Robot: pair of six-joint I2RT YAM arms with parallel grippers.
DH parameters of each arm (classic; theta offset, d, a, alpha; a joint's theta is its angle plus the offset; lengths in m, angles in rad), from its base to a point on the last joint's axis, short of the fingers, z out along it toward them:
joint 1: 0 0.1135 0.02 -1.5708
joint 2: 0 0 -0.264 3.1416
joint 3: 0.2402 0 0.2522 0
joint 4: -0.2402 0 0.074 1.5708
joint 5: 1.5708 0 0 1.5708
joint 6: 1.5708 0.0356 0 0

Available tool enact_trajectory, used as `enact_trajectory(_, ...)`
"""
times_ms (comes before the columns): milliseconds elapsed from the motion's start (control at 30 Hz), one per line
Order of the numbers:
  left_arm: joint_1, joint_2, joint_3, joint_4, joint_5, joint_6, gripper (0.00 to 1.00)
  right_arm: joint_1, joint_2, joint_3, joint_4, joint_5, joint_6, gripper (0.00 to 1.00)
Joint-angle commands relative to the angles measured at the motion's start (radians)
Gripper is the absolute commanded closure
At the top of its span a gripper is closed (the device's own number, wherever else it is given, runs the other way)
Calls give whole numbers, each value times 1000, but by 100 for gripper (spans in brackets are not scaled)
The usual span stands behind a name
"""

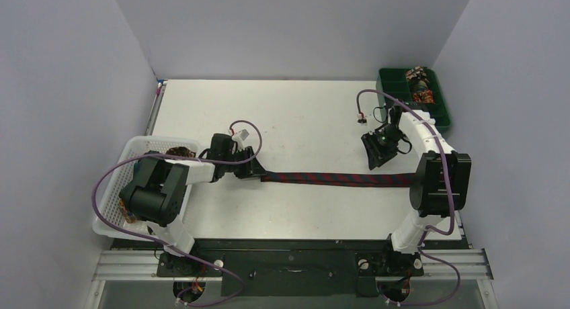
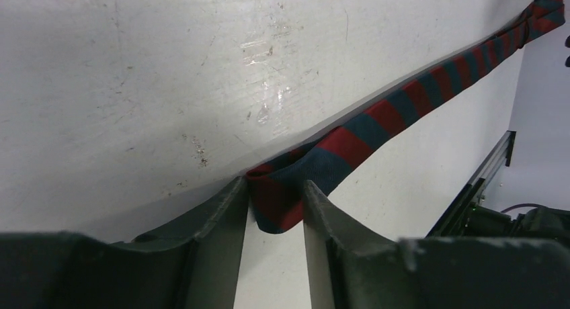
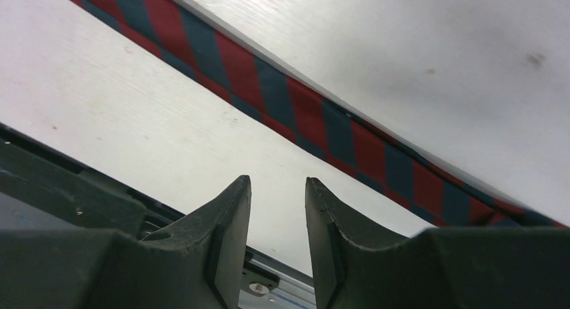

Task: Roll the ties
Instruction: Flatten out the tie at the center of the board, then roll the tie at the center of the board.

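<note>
Your left gripper (image 2: 274, 187) pinches the folded end of the striped tie (image 2: 376, 121). In its wrist view the navy-and-red fabric fills the gap and touches both fingers (image 2: 222, 215), and a fold of it reaches back between them toward the palm. From the tips the tie runs ahead and off to the right, lying on the white table (image 2: 134, 87).

The top view does not show that pinch, because the gripper's body covers the tie's end. It does show the rest: the tie lies flat in one straight line from the left gripper's tips across to your right arm.

Your right gripper (image 3: 277, 183) has its fingers slightly spread, with only bare table between them. Its wrist view shows the tie crossing on a diagonal just ahead of the tips, apart from both. From above, this gripper sits at the far side of the tie's right end, and you cannot tell there whether it touches the fabric.

Only the top view shows the surroundings. A white mesh basket (image 1: 134, 146) sits behind the left gripper, beside its arm, with a brown patterned tie (image 1: 178, 151) in it. A green tray (image 1: 388, 77) stands beyond the right gripper, with rolled multicoloured ties (image 1: 420, 86) in its far compartments.
</note>
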Motion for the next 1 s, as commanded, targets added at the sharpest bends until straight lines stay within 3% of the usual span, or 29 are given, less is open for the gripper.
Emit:
enact_trajectory(0,-12,45,27,42,29,-14,70,31,-8,-11,16,-102,65,68)
enact_trajectory(100,-4,4,34,16,35,-7,89,44,-8,-15,18,-118,76,68)
enact_trajectory(233,18,-93,28,-41,-2,12,100,72,-18,-34,17,-160,95,69)
enact_trajectory(367,18,-180,43,-113,-34,52,100,102,-25,-50,22,-219,121,69)
enact_trajectory(567,-76,-179,106,-181,-25,79,100,118,-1,-46,29,-334,162,69)
enact_trajectory(967,-296,76,322,60,70,-73,100,118,70,-41,35,-450,185,68)
